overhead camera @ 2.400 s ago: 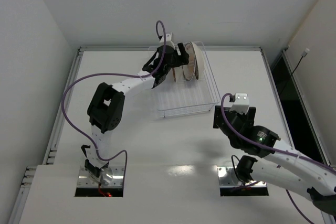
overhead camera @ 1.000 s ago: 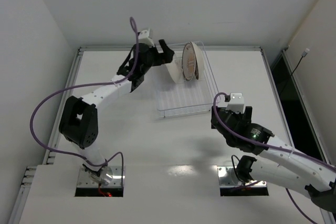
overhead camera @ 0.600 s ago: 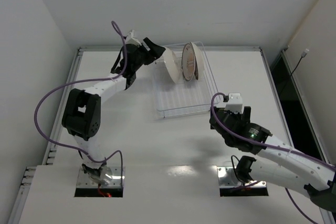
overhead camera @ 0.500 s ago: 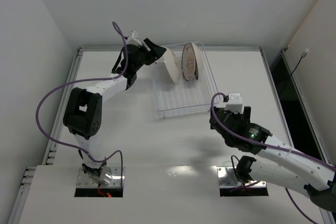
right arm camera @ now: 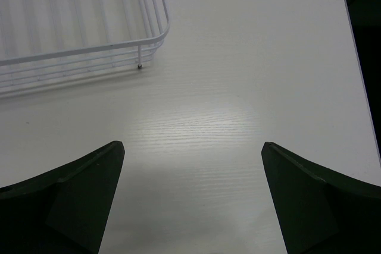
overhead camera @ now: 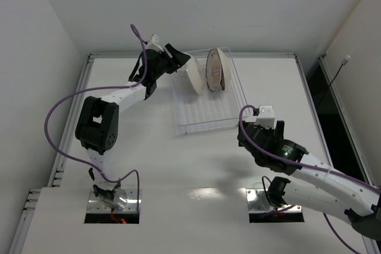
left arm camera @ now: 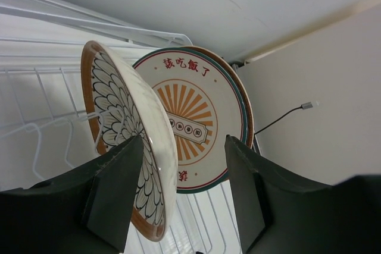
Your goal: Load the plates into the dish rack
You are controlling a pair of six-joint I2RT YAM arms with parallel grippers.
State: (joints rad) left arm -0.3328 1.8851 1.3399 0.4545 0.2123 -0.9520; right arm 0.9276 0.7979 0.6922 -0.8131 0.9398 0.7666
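Note:
The dish rack (overhead camera: 240, 100) of white wire sits at the back of the table. The petal-patterned plate (overhead camera: 194, 77) stands in it, leaning left. Behind it stands the orange sunburst plate (overhead camera: 214, 71), with a brown rim (left arm camera: 237, 81) of another plate showing just past it. My left gripper (overhead camera: 178, 62) reaches in from the left. In the left wrist view the petal plate (left arm camera: 128, 129) has its rim between the jaws of the left gripper (left arm camera: 184, 138). One finger lies against its patterned face and the other stands clear of its back. My right gripper (overhead camera: 253, 138) hangs open over bare table, holding nothing.
In the right wrist view the rack's near corner (right arm camera: 143, 43) lies ahead and to the left of the right gripper (right arm camera: 193, 147). The back wall rises just behind the rack. A dark gap (overhead camera: 324, 105) runs along the table's right edge.
The left arm swung left and its jaws narrowed around the petal plate's rim. That plate now leans further left. The right arm has barely shifted.

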